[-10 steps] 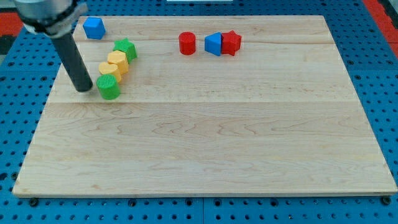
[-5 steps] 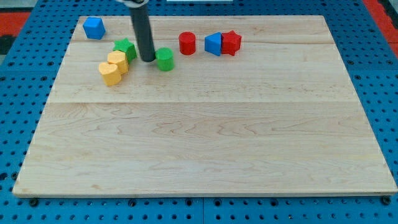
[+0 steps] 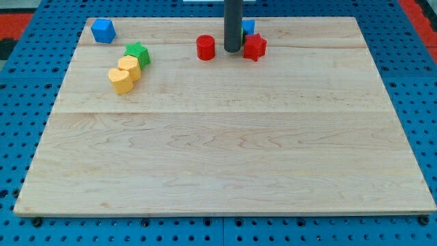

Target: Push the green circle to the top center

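The green circle is mostly hidden behind my rod; only a thin sliver of it shows, just right of the rod. My tip is near the view's top centre, between a red circle on its left and a red star on its right. A blue block peeks out behind the rod, just above the red star; its shape is mostly hidden.
A green star lies at the upper left, with two yellow blocks touching just below it. A blue block sits in the top left corner. Blue pegboard surrounds the board.
My tip moved right, from beside the green star to between the red circle and red star. The green circle, pushed up and right earlier, now barely shows behind my rod. The blue block by the red star shifted upward.
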Tool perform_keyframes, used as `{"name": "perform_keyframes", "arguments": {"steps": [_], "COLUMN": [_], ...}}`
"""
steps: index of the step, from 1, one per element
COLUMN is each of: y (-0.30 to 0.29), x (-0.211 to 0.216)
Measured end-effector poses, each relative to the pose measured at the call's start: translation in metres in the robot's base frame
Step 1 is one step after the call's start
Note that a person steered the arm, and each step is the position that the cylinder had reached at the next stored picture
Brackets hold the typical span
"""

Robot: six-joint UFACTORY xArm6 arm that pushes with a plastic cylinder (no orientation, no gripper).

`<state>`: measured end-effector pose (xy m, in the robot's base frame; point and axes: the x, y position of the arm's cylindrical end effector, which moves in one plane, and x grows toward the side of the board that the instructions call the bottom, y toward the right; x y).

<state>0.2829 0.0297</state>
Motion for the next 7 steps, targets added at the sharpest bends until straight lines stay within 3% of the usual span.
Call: {"name": "perform_keyframes", "arguments": {"steps": [2,5,7], "y": [0.015,-0.057,-0.089], "x": [-0.010,-0.023,-0.070]}}
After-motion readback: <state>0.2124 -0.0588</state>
